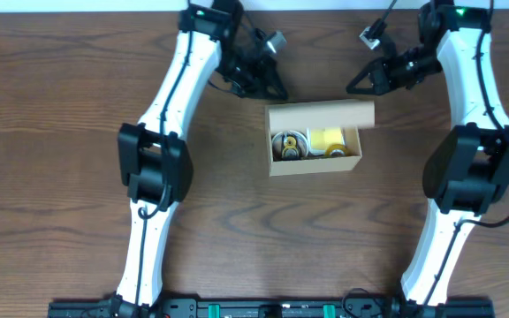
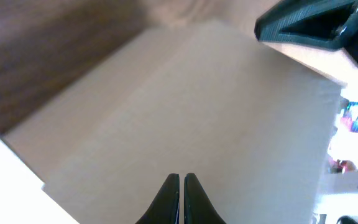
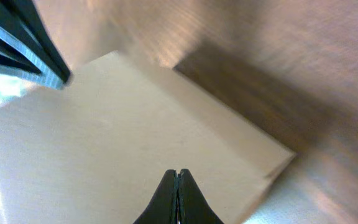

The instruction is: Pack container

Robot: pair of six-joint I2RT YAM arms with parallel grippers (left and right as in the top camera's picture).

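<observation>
Plainly, the container [image 1: 316,166] sits a little right of centre in the overhead frame, standing on the wooden table [image 1: 60,106] with its flap lid [image 1: 321,115] folded back along the upper edge and the inside exposed. I can see tape rolls [image 1: 288,144] and something yellow packed in it. I judge it light, thin cardboard: stiff enough along its edges, but the walls would buckle under a hard squeeze and the whole box would slide on the smooth wood if pushed from 1 side only. The free edge of the flap looks like the place to work, pressed over with a fingertip rather than pinched, while the other arm steadies a short wall. The left gripper [image 1: 281,94] hangs above the upper left corner of the box, the right gripper [image 1: 352,89] above the upper right, both reaching in from the top of the frame and angled down toward the flap. Each has its 2 fingers pressed together on nothing. Both wrist views are filled by pale cardboard just beyond the closed tips.
</observation>
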